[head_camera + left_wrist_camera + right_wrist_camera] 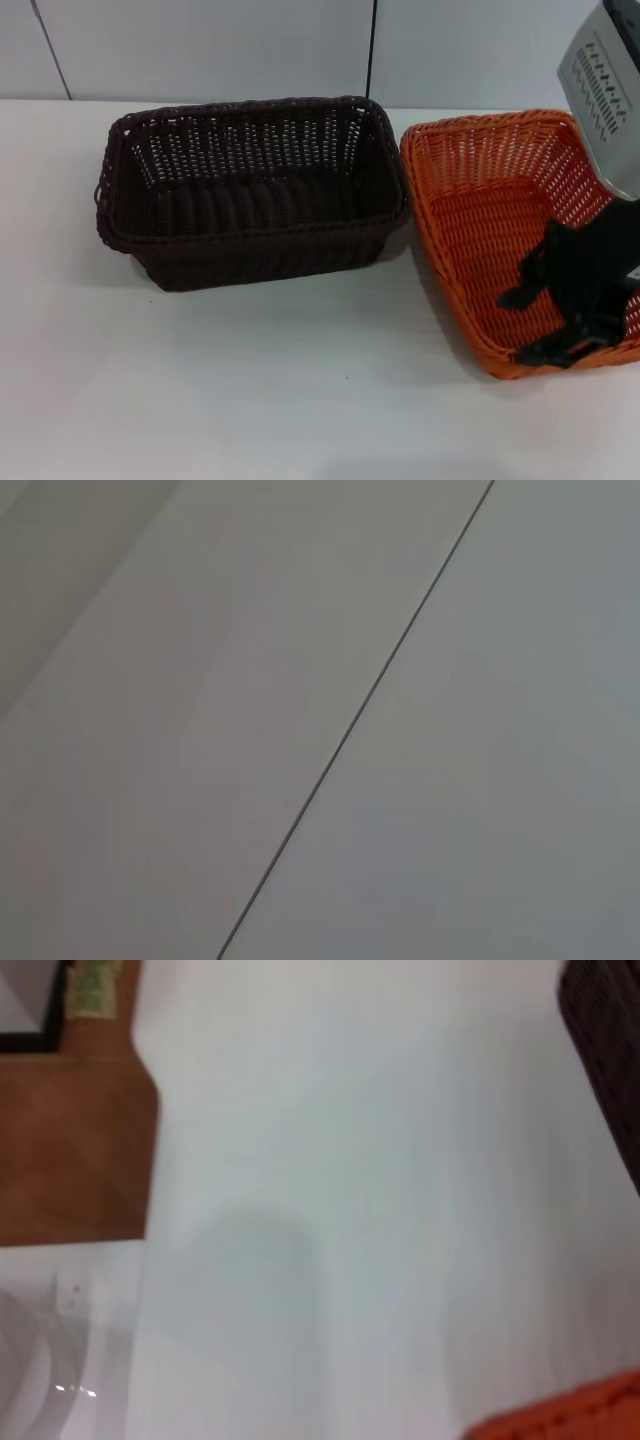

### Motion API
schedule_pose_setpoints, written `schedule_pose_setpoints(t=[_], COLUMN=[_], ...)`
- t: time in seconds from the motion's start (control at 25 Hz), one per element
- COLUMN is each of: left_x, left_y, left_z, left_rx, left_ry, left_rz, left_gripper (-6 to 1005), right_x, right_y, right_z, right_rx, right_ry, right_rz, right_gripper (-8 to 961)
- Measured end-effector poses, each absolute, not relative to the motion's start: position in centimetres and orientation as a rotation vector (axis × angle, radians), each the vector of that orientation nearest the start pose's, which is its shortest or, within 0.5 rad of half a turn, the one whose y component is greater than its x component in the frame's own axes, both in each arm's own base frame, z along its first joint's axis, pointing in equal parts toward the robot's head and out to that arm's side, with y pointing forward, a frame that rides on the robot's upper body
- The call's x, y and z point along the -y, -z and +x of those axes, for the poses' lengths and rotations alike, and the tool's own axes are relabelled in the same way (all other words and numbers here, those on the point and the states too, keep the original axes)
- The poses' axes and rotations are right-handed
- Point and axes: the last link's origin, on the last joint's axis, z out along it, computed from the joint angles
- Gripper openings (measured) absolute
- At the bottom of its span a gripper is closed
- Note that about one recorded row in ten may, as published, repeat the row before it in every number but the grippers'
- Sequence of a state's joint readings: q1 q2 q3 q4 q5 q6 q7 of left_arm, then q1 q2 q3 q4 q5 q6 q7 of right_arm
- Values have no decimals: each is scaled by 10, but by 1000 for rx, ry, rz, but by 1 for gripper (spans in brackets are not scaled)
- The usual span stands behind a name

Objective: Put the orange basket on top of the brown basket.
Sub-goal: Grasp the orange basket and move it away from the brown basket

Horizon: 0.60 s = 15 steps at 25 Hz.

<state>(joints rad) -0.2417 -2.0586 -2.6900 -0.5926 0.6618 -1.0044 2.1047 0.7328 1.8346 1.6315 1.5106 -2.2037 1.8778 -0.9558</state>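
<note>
The brown basket [250, 190] stands on the white table, left of centre in the head view. The orange basket [490, 220] stands to its right, turned at an angle and nearly touching it. My right gripper [535, 325] hangs over the orange basket's near left corner. It is open: one finger [525, 292] is inside the basket and the other [548, 352] is at the near rim, with orange weave showing between them. The right wrist view shows a strip of the orange rim [570, 1415] and a corner of the brown basket [610, 1050]. My left gripper is out of view.
The white table [300, 400] reaches the grey panelled wall [200, 45] behind the baskets. The right wrist view shows the table's edge with a brown wooden surface [70, 1150] beyond it. The left wrist view shows only a grey panel with a seam [350, 730].
</note>
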Motion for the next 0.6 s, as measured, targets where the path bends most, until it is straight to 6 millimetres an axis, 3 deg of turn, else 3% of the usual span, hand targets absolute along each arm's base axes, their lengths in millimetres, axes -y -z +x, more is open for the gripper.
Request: schedule_pose_setpoints(t=[0.6], left_x=[-272], left_y=[-198], left_z=[-425], left_rx=[751], left_ry=[1021], left_rz=[-875], left_gripper=[512], right_x=[-335], right_y=[-38], right_z=[149], right_rx=[-215], right_ry=[843], right_rz=[-3046], right_gripper=[528])
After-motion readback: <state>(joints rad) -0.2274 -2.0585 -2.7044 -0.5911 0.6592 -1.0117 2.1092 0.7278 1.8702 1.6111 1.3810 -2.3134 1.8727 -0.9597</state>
